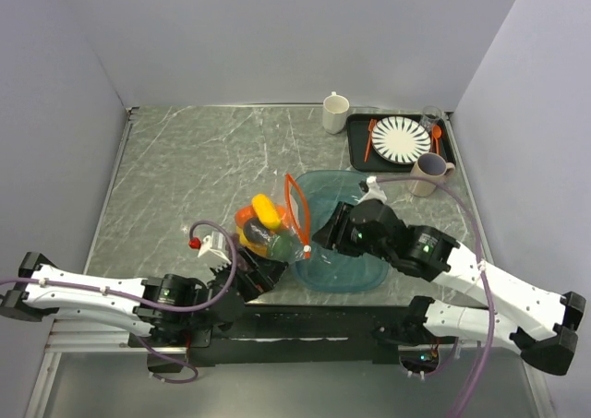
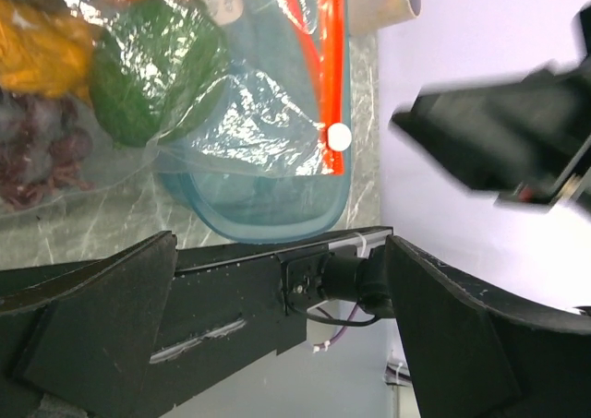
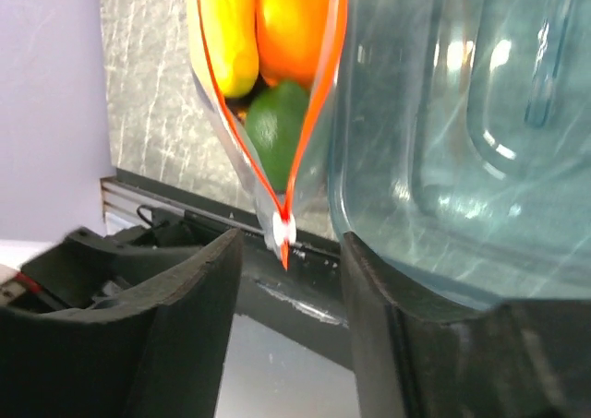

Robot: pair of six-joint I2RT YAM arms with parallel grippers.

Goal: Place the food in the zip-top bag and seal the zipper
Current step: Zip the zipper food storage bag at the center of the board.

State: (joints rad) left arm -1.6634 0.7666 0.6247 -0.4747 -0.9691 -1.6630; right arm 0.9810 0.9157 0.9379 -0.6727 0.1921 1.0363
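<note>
The zip-top bag (image 1: pixel 277 229) lies near the table's front edge, partly on the teal tray (image 1: pixel 355 256). Inside it are food pieces: a yellow piece (image 1: pixel 266 210), an orange round (image 3: pixel 291 21), a green fruit (image 3: pixel 275 132) and purple grapes (image 2: pixel 37 150). The orange-red zipper (image 1: pixel 295 210) gapes in a V and joins only at the white slider (image 3: pixel 283 226). My right gripper (image 3: pixel 291 252) is open, with the slider just ahead between its fingers, not touching. My left gripper (image 2: pixel 282 252) is open and empty, below the bag's near end (image 2: pixel 231 132).
A white mug (image 1: pixel 335 113) stands at the back. A black tray (image 1: pixel 355 146) at the back right holds a striped plate (image 1: pixel 401 139) and orange cutlery (image 1: pixel 368 139). A grey-purple mug (image 1: pixel 429 172) stands in front of it. The table's front rail (image 2: pixel 305 252) is close.
</note>
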